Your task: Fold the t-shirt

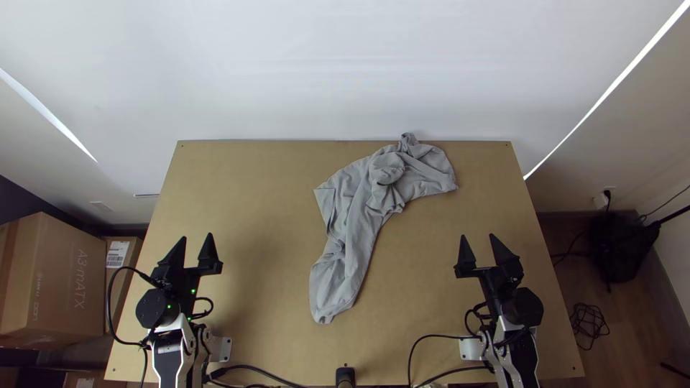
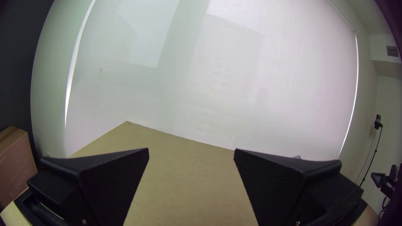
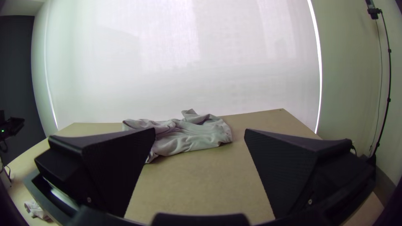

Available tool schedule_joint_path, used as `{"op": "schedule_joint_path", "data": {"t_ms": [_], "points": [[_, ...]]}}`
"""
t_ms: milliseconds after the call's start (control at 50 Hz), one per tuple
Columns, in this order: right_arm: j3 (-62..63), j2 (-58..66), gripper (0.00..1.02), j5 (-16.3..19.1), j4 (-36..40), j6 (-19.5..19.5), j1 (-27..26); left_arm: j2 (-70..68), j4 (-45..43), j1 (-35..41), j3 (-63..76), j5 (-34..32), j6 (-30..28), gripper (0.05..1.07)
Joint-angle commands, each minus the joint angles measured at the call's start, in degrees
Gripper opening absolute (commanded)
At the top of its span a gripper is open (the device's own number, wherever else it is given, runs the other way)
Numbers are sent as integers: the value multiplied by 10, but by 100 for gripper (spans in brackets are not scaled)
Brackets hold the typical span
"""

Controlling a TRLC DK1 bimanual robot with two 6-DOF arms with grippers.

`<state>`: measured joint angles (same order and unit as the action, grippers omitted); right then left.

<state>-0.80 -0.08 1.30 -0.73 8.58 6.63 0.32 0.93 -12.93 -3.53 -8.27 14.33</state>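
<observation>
A grey t-shirt lies bunched and wrinkled on the table in the top view, from the far edge right of the middle down toward the near middle. My left gripper stands open over the table's left part, well apart from the cloth. On the right part, my right gripper is also open and holds nothing. The left wrist view has the left gripper with bare table between its fingers. Beyond the right gripper, the right wrist view has the bunched t-shirt, partly hidden by one finger.
Bare wood of the table lies on both sides of the cloth. Black cables run along the near edge, beside a small dark device. Cardboard boxes stand left of the table, and a white wall rises behind it.
</observation>
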Motion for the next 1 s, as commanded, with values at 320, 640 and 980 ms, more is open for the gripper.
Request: {"op": "schedule_joint_path", "data": {"t_ms": [320, 640, 980], "points": [[4, -2, 98, 0, 10, 7, 3, -3, 0, -3, 21, 3, -6, 103], [4, -2, 98, 0, 10, 7, 3, -3, 0, -4, 21, 3, -6, 103], [4, -2, 98, 0, 10, 19, 26, -3, 0, -4, 21, 3, -6, 103]]}}
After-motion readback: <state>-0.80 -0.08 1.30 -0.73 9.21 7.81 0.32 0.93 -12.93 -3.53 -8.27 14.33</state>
